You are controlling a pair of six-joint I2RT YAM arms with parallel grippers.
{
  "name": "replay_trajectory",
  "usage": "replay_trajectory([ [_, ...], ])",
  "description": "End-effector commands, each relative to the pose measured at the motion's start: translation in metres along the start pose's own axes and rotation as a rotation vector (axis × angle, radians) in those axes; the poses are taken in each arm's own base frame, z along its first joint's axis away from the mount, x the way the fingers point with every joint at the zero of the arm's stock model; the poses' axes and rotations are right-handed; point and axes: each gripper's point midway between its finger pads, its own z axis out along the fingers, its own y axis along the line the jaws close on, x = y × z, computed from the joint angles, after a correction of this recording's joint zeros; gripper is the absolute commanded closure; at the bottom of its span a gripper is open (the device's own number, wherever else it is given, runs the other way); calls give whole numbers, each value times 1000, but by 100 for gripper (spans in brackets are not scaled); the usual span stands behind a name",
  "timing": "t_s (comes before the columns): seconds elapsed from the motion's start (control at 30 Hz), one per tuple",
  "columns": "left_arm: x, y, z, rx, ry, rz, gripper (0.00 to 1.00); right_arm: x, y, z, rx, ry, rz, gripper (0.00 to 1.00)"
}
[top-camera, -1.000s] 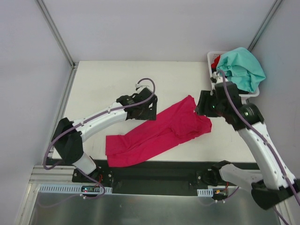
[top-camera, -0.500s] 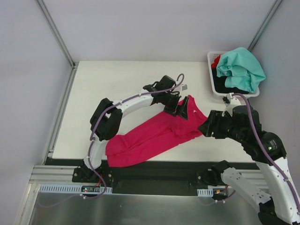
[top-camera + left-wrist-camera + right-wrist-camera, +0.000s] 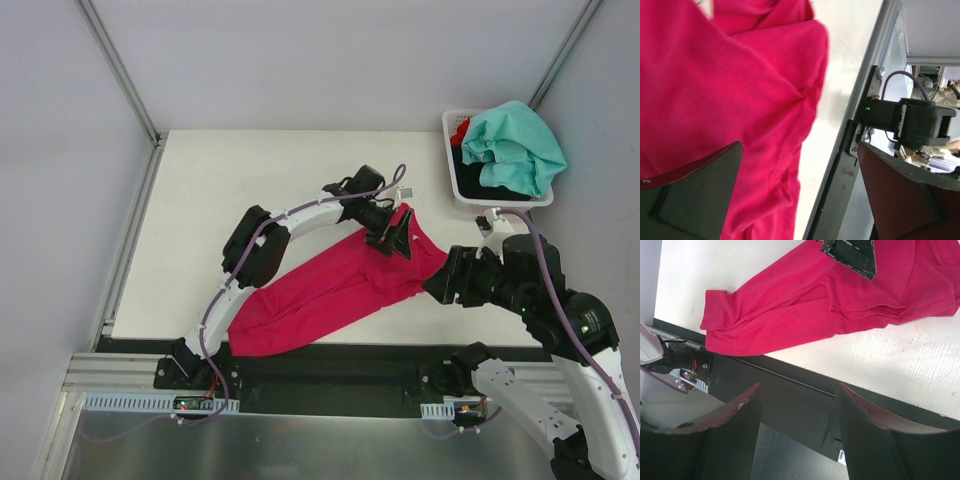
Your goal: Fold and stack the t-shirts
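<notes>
Pink shirt (image 3: 330, 290) lies across the surface (image 3: 230, 190); your left pincer (image 3: 395, 237), spread wide, sits over its far end, your right pincer (image 3: 447, 280) parted and empty just beside it.

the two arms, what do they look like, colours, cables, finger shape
The left arm and right arm look alike: white tube-like links joined by bulky black joints, each with a thin purple cable running along it. The fingers are dark, flat and wedge-shaped. No markings can be made out.
</notes>
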Motion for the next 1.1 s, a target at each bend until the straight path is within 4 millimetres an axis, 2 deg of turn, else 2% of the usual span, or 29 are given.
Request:
replay_trajectory([
  [0.0, -15, 25, -5, -38, -46, -39, 1, 4, 5, -3, -28, 22, -5, 38],
  [0.1, -15, 49, -6, -62, -57, -93, 1, 4, 9, -3, -46, 23, -6, 38],
  [0.23, -18, 69, -10, -103, -86, -127, 1, 5, 10, -2, -56, 27, -10, 37],
  [0.3, -26, 85, -18, -153, -127, -157, 1, 6, 9, -1, -57, 33, -10, 37],
  [0.5, -45, 112, -45, -200, -212, -221, 1, 12, 8, -3, -61, 46, -16, 37],
  [0.7, -66, 141, -85, -251, -308, -269, 1, 18, 4, -5, -46, 64, -16, 36],
  [0.73, -71, 152, -98, -271, -338, -287, 1, 20, 4, -4, -46, 67, -16, 36],
  [0.83, -85, 168, -120, -280, -393, -325, 1, 26, 0, -3, -37, 85, -9, 35],
  [0.87, -94, 177, -135, -283, -426, -339, 1, 29, -1, -3, -33, 93, -6, 35],
  [0.93, -102, 186, -151, -292, -463, -357, 1, 33, -1, -1, -36, 105, -1, 34],
  [0.97, -111, 194, -170, -297, -504, -368, 1, 36, -3, 1, -32, 118, 2, 34],
  [1.07, -122, 206, -198, -307, -559, -390, 1, 45, -7, 8, -27, 150, 8, 34],
])
